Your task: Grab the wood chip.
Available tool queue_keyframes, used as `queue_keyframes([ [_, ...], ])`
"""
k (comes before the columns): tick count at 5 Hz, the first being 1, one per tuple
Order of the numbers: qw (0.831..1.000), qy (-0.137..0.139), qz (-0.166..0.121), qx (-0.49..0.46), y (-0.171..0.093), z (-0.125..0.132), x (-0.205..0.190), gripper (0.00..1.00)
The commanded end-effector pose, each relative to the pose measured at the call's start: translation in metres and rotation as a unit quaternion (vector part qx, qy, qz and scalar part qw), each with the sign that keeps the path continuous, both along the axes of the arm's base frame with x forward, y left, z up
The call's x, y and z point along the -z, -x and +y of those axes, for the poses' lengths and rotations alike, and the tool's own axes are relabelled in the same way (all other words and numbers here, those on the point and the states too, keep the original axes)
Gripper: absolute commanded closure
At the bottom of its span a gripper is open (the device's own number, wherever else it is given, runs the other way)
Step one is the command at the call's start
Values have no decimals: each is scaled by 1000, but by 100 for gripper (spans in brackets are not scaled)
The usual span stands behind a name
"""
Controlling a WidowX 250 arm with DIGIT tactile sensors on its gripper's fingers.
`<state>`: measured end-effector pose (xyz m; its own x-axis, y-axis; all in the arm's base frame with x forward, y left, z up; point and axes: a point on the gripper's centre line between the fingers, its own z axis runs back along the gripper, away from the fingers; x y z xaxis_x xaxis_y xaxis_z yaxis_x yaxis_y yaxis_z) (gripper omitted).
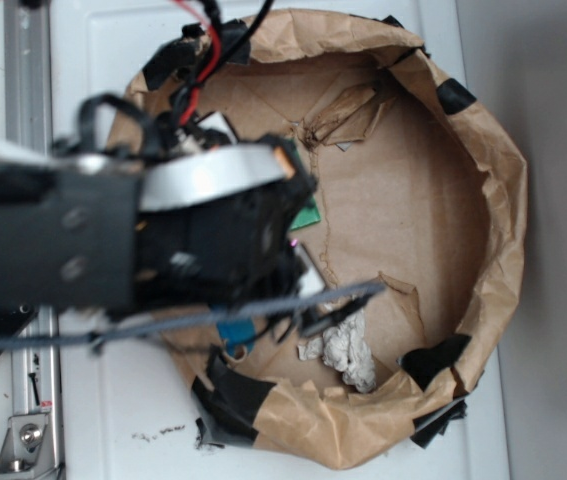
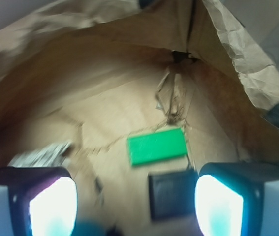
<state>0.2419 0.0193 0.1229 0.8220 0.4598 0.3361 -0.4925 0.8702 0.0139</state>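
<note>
Green wood chip (image 2: 157, 146) lying flat just beyond the fingers (image 2: 53, 204), spread wide, holding nothing

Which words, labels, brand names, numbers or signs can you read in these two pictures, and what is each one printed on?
None can be read.
Wood chip: plain green face, no print.
Black square piece: blurred, no lettering made out.
Brown paper wall: unmarked.
Gripper: no label visible.

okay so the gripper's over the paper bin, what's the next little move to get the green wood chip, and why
Probably nudge forward, then descend. In the wrist view the open gripper brackets the black square, while the wood chip lies flat just beyond it, so closing now would likely catch the wrong piece.
</note>
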Motion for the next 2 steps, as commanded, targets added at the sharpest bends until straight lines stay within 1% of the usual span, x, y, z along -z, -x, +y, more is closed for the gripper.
queue_keyframes([
  [1, 999, 19, -39, -22, -35, 53, 27, 0],
  [2, 999, 34, -15, -15, -32, 58, 54, 0],
])
